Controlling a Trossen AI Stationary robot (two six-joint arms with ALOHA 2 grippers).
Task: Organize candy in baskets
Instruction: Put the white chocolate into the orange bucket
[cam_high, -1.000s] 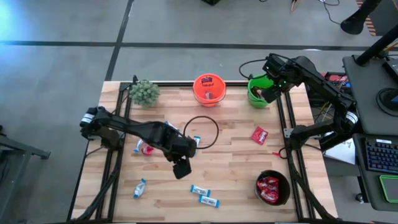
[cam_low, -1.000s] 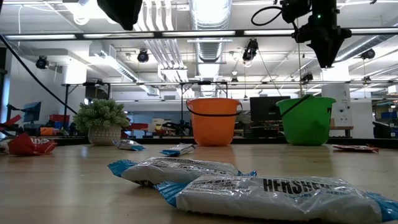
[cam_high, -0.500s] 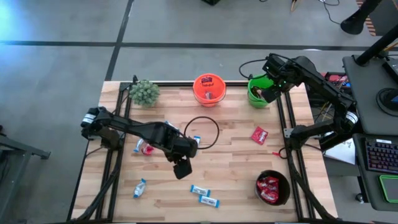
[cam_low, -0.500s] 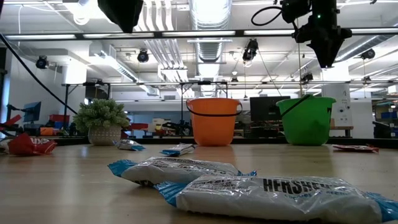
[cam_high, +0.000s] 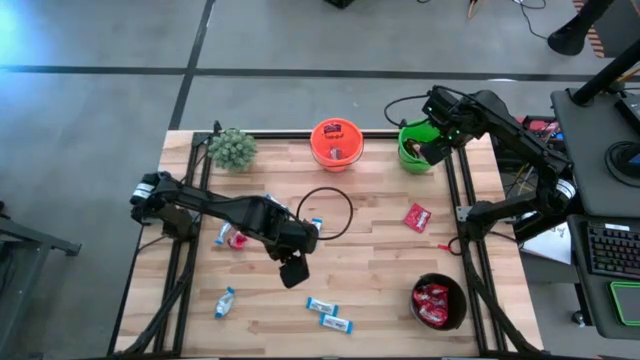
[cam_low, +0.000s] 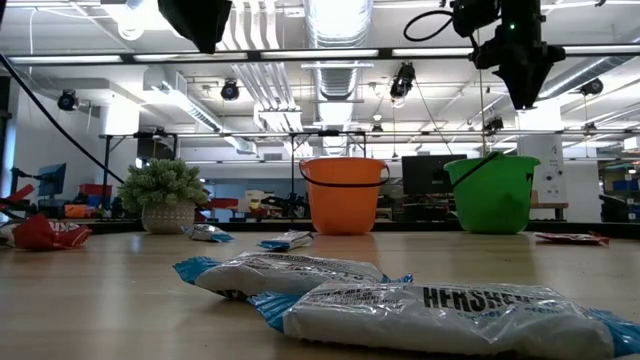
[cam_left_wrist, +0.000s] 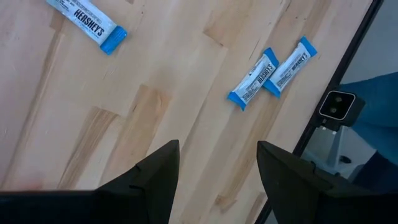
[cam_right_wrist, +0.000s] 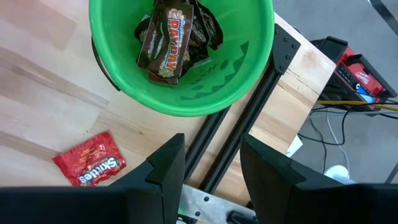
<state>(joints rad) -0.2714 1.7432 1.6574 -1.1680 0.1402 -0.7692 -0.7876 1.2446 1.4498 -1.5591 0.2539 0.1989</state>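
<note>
My left gripper (cam_high: 292, 270) hangs open above the middle of the table, nothing between its fingers (cam_left_wrist: 217, 163). Two blue-and-white bars (cam_left_wrist: 259, 76) (cam_left_wrist: 292, 62) lie side by side on the wood toward the near edge, and a third bar (cam_left_wrist: 87, 18) lies apart. My right gripper (cam_high: 436, 150) hangs open and empty over the near rim of the green basket (cam_right_wrist: 180, 56), which holds dark brown bars (cam_right_wrist: 165, 40). A red packet (cam_right_wrist: 90, 163) lies on the table near that basket. The orange basket (cam_high: 336, 143) stands at the far edge. The black basket (cam_high: 438, 302), at the near right, holds red packets.
A potted plant (cam_high: 232, 148) stands at the far left. A black cable loop on my left arm hangs above mid-table. More candy lies at the left: a red packet (cam_high: 232, 238) and a blue-and-white bar (cam_high: 225, 301). Black frame rails (cam_high: 455, 200) run along both sides.
</note>
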